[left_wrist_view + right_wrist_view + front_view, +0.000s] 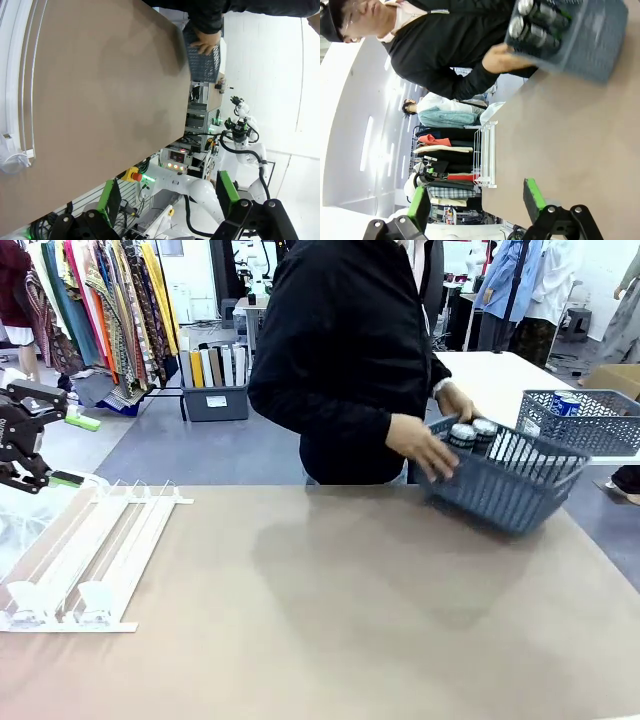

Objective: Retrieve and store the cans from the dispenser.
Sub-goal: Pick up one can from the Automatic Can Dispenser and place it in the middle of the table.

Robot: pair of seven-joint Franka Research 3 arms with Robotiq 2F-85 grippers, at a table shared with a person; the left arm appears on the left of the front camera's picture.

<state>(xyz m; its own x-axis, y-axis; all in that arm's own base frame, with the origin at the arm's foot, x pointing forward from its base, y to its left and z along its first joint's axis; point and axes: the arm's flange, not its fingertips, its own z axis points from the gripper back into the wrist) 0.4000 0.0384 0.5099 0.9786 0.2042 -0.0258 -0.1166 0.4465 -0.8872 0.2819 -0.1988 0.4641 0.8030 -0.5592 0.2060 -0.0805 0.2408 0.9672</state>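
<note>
dispenser [85, 555] near left hand [25, 445] — cans [472, 435] far off.

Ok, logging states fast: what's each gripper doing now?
Left gripper: open, holding nothing.
Right gripper: open, holding nothing.

Even, bright overhead light in all views. Soft broad shadow on the counter [350, 620] below the person [350, 350]. Basket [580, 35] and the person's hand [502, 57] motion-blurred in right wrist view. White wall blown out in both wrist views. Fisheye bending at wrist-view edges; front view sharp.
</note>
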